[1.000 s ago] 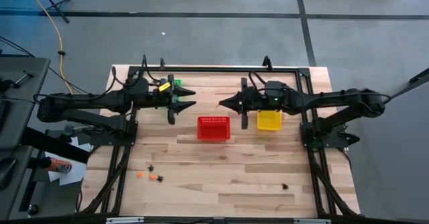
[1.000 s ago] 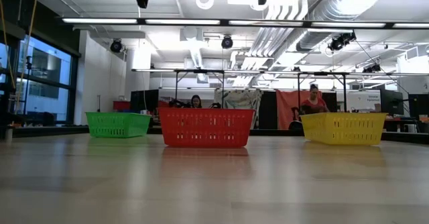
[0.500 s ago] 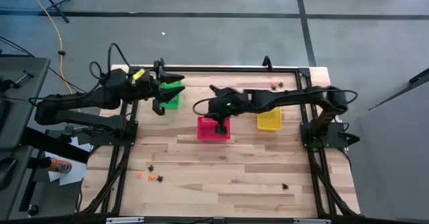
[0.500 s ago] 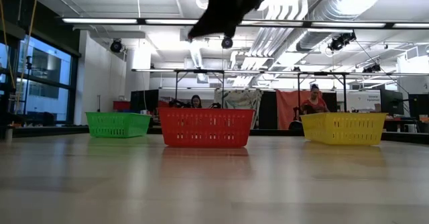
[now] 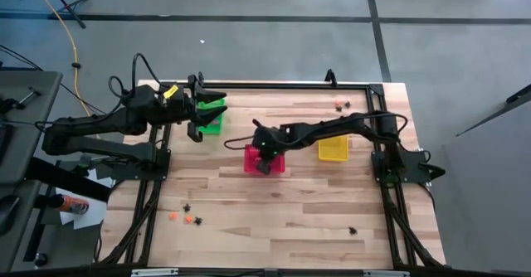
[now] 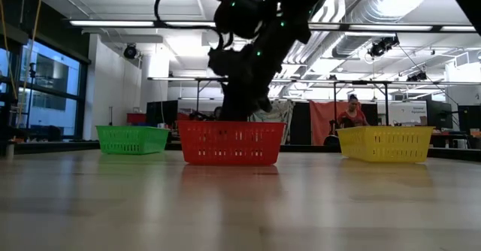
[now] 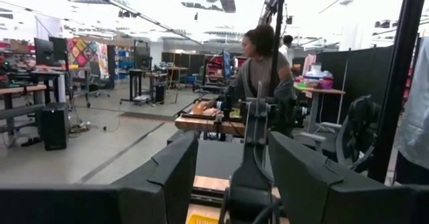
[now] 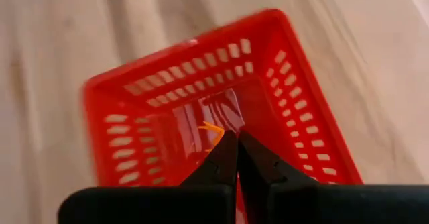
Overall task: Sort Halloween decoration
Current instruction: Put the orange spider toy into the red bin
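Observation:
The trinkets lie loose on the wooden table: orange and black ones near the near-left part [image 5: 187, 218], a black one near the near-right [image 5: 353, 230], and a few at the far right part [image 5: 340, 104]. My right gripper [image 5: 264, 162] [image 8: 236, 138] is shut and points down into the red basket [image 5: 249, 153] [image 6: 231, 143] [image 8: 295, 83]. An orange trinket [image 8: 210, 128] shows just beyond its tips. My left gripper [image 5: 209, 113] [image 7: 231, 177] is open and hovers above the green basket [image 5: 214, 104] [image 6: 133, 139], touching nothing. My right gripper comes from above into the red basket. Its shut fingertips [image 8: 228, 147] stand right beside the orange trinket on the basket floor. I cannot tell whether they touch it.
The yellow basket [image 5: 333, 150] [image 6: 385, 143] stands to the right of the red one. All three baskets sit in a row toward the far edge. Bare wood spreads across the near half [image 5: 282, 211]. People and desks show in the room behind.
My right arm has swung from beside the yellow basket toward the table's left, stretched out, tipped downward and lowered its gripper into the red basket. My left arm rose a little early on and has since kept still.

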You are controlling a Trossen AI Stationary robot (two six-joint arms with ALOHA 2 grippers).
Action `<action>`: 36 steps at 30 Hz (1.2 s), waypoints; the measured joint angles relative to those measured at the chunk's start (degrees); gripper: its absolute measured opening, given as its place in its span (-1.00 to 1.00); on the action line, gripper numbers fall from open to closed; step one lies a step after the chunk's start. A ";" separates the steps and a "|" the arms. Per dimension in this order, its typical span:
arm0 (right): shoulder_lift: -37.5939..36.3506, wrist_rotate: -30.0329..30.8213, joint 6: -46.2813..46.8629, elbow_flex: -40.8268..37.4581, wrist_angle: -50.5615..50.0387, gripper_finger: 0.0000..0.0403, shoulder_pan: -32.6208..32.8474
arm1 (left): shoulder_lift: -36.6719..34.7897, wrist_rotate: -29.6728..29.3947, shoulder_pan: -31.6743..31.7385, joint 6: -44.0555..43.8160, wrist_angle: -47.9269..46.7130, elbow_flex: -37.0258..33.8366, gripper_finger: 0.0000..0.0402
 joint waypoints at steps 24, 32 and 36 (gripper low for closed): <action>2.99 0.39 19.58 0.00 -0.10 -0.68 -1.77 | 0.00 0.01 0.00 -0.01 -0.09 0.00 -0.14; 1.42 -5.70 15.41 -0.02 -0.14 -0.07 -1.77 | 0.00 0.01 0.00 0.04 -0.04 0.00 -0.14; -2.90 -5.97 10.23 -0.02 -2.37 0.05 -1.75 | 0.00 0.02 -0.01 0.04 -0.22 0.00 -0.14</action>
